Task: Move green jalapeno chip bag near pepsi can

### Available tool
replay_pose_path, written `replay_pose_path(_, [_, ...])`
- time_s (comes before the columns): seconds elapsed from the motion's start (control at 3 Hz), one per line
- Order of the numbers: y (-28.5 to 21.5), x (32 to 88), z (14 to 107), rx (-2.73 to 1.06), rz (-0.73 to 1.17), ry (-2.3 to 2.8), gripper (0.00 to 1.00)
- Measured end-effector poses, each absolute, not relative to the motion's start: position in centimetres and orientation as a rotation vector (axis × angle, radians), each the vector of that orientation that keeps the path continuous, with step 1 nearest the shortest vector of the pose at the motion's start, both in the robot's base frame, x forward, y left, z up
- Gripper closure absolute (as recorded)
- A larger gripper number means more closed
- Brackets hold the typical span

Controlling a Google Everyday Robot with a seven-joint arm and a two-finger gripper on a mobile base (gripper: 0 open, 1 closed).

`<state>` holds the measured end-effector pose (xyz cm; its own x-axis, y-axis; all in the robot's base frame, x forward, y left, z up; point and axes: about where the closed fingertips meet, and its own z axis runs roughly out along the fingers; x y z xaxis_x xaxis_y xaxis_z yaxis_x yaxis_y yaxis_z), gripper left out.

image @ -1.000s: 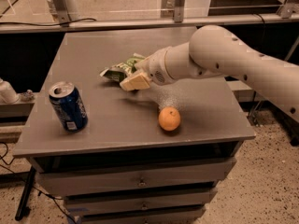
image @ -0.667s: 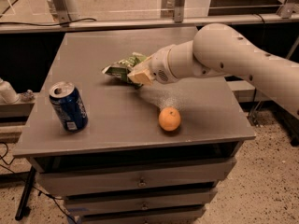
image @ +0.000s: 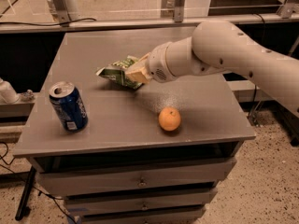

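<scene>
- Now the bag is over the middle of the table, a little back of centre, with its crinkled green foil and white print fanning out to the left.
- Its right end is held by the gripper, whose pale tan fingers are drawn narrow and pinch the foil between them.
- A dark shadow lies on the top just under the bag, which looks slightly raised. I cannot tell whether its left tip touches the surface.
- The can stands upright near the front left corner, forward and left of the bag and well apart from it.
- Its silver top is tipped toward the camera, and a white label patch shows low on its blue side.
- An orange rests near the front edge, right of centre. It is forward and right of the gripper and touches nothing else.
- The bag is about as far from the orange as from the can, and the three things form a loose triangle.
- The arm is white and thick. It reaches in from the right edge, crosses the table's right side and narrows to a round wrist at the gripper.
- The table has a flat grey top, and drawers are stacked below its front.
- Behind it runs a rail with metal posts, and a black cable trails along it.
- A speckled floor shows at the lower right.
</scene>
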<state>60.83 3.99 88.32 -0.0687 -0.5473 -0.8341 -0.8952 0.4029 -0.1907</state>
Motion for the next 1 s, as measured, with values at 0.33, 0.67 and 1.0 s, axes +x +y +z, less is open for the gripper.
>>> replay_pose_path(0.33, [5.9, 59.0, 88.0, -1.356, 0.535, 1.705, 1.0])
replay_pose_path(0.67, [8.1, 56.2, 86.8, -1.436, 0.62, 1.679, 1.0])
replay_pose_path(1.0, [10.0, 53.5, 85.8, -1.497, 0.696, 1.66, 1.0])
